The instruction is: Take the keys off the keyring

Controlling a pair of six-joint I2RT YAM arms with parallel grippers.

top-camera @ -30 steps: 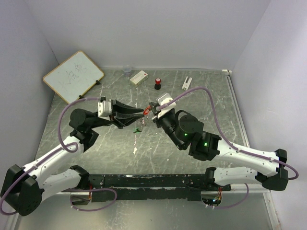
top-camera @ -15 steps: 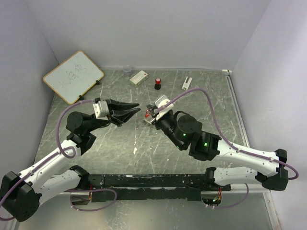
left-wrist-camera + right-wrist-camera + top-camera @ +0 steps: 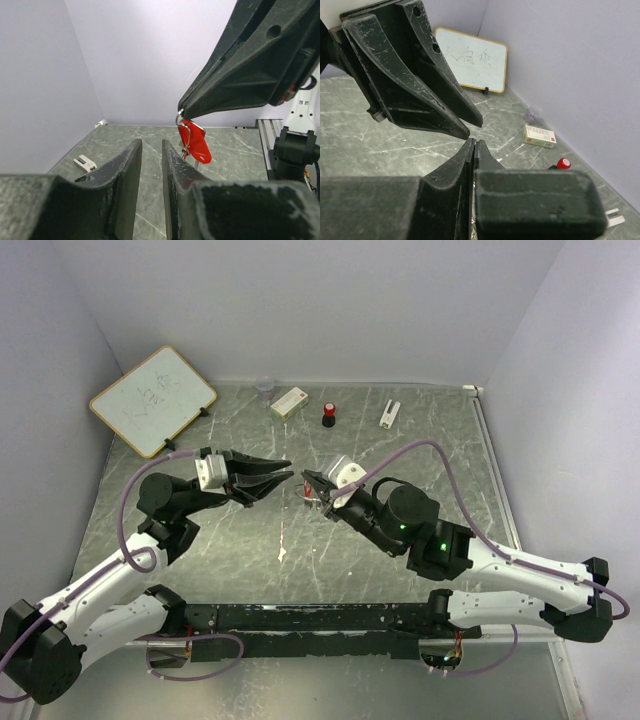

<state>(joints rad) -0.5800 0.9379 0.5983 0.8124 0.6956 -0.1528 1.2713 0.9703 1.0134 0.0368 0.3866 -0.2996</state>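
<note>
The right gripper (image 3: 308, 480) hangs above the table's middle, shut on the keyring (image 3: 178, 119), a thin silver wire loop. In the left wrist view its dark fingers (image 3: 240, 75) reach in from the upper right, and a key with a red plastic head (image 3: 197, 142) dangles from the loop below their tip. The left gripper (image 3: 284, 478) faces it from the left, tips almost meeting. Its jaws stand a narrow gap apart with nothing between them (image 3: 151, 147). In the right wrist view the right gripper (image 3: 474, 143) is pressed shut, just below the left fingers (image 3: 435, 100).
Along the back wall are a tilted whiteboard (image 3: 152, 400), a clear cup (image 3: 265, 388), a small white box (image 3: 289, 402), a black cylinder with a red cap (image 3: 328, 415) and a small white piece (image 3: 389, 413). Purple cables loop over both arms.
The left gripper has drawn back slightly left and holds nothing. The right arm has shifted slightly toward the front, its gripper still shut on the ring.
</note>
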